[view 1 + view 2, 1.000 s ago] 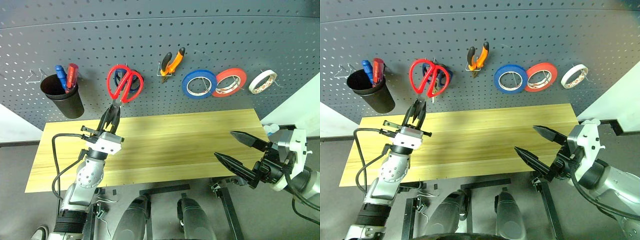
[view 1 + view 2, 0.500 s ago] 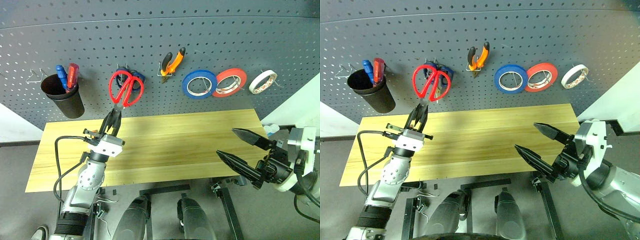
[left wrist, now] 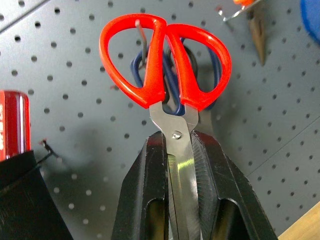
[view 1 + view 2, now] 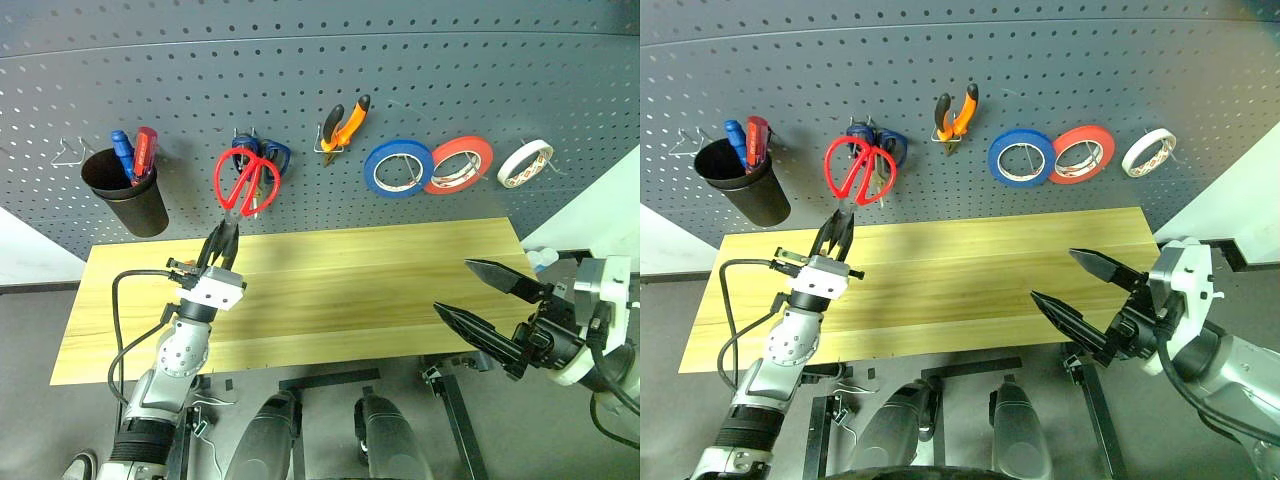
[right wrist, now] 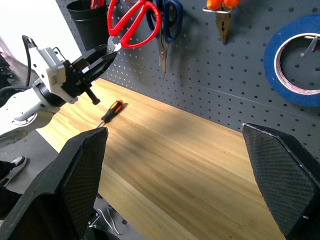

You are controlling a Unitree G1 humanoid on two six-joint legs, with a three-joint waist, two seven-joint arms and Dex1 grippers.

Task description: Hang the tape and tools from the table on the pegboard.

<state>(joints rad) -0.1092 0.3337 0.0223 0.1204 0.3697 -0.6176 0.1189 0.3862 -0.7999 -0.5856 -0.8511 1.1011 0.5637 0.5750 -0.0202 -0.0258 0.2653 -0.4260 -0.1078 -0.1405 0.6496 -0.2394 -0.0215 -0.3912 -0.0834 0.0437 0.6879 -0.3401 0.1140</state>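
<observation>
My left gripper (image 4: 224,228) is shut on the blades of the red-handled scissors (image 4: 247,180) and holds them upright against the pegboard (image 4: 300,70). In the left wrist view a hook (image 3: 142,37) passes through one red handle loop, with blue-handled scissors (image 3: 172,90) behind. The orange-and-black pliers (image 4: 343,124) and the whitish tape (image 4: 525,162) hang on hooks. The orange-and-black screwdriver (image 5: 110,113) lies on the table (image 4: 400,270), close beside my left arm. My right gripper (image 4: 452,285) stands wide open and holds nothing, off the table's front right corner.
A black cup (image 4: 125,190) with a blue and a red screwdriver hangs at the pegboard's left. A blue tape roll (image 4: 398,167) and a red-orange roll (image 4: 458,165) hang between the pliers and the whitish tape.
My left gripper has sunk a little with the red scissors, which have straightened. The blue handles now show above the red ones. The right gripper has kept still.
</observation>
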